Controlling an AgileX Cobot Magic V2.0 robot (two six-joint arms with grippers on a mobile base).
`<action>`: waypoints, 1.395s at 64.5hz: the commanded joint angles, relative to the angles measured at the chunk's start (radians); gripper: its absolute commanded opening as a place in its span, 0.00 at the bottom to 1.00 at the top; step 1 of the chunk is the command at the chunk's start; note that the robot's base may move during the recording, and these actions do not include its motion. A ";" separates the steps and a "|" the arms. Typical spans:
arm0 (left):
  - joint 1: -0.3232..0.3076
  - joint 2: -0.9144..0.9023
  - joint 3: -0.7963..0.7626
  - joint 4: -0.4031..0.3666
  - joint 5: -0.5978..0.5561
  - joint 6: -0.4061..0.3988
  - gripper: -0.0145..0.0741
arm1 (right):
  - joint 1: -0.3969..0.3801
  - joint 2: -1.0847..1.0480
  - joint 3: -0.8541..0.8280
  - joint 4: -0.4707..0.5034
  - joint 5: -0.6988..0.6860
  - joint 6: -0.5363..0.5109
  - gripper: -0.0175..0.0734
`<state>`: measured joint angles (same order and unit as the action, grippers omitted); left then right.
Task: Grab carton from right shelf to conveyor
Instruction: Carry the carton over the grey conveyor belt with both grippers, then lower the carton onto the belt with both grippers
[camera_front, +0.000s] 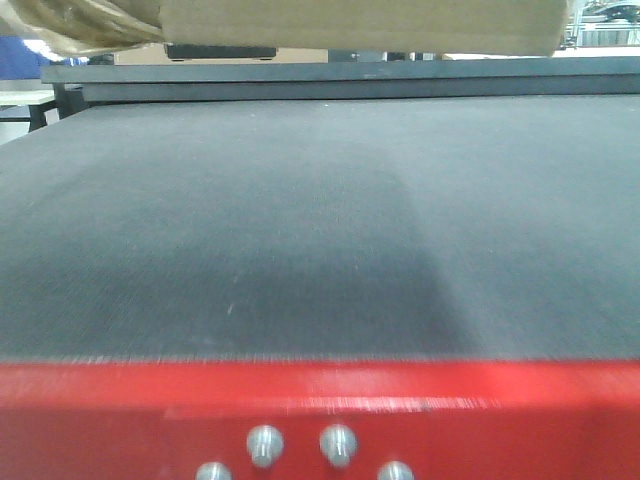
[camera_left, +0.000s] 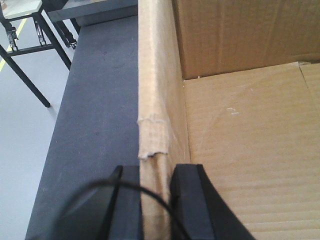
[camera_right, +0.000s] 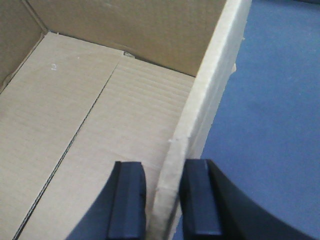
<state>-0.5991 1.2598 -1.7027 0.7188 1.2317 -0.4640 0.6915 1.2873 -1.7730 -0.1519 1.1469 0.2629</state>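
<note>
Left gripper (camera_left: 156, 172): nearly closed, its two black fingers clamped either side of the carton's (camera_left: 250, 150) left wall, at the torn patch on the rim.
Left wall axis: runs from 6 o'clock up to 12 o'clock in the left wrist view. The carton floor lies at 3 o'clock of the fingers and the conveyor (camera_left: 100, 100) at 9 o'clock.
Carton position: in the front view its underside (camera_front: 360, 25) crosses the top of the frame at 12 o'clock. It appears held clear above the belt (camera_front: 320, 220), with a shadow beneath, well beyond the red edge strip (camera_front: 320, 395) at 6 o'clock.
Right gripper (camera_right: 162, 167): narrowly open, gripping the carton's (camera_right: 75, 125) right wall from above.
Right wall axis: runs from 6 o'clock toward 1 o'clock in the right wrist view. The carton floor lies at 9 o'clock and the belt (camera_right: 270, 100) at 3 o'clock.
Governing relation: the carton spans between the two arms, one on each opposite wall and neither nearer. Judged, the belt lies directly below, so the lowering should be straight down and even on both sides.
Risk: judged, the thin walls could buckle if the arms drift apart.
</note>
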 joint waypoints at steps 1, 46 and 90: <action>0.004 0.000 -0.007 0.123 -0.011 0.008 0.14 | 0.010 -0.018 -0.010 0.049 -0.011 -0.017 0.12; 0.004 0.000 -0.007 0.123 -0.011 0.008 0.14 | 0.010 -0.018 -0.010 0.049 -0.011 -0.017 0.12; 0.004 0.000 -0.007 0.123 -0.011 0.008 0.14 | 0.010 -0.018 -0.010 0.049 -0.011 -0.017 0.12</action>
<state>-0.5991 1.2598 -1.7027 0.7259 1.2317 -0.4622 0.6915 1.2906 -1.7730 -0.1495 1.1469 0.2629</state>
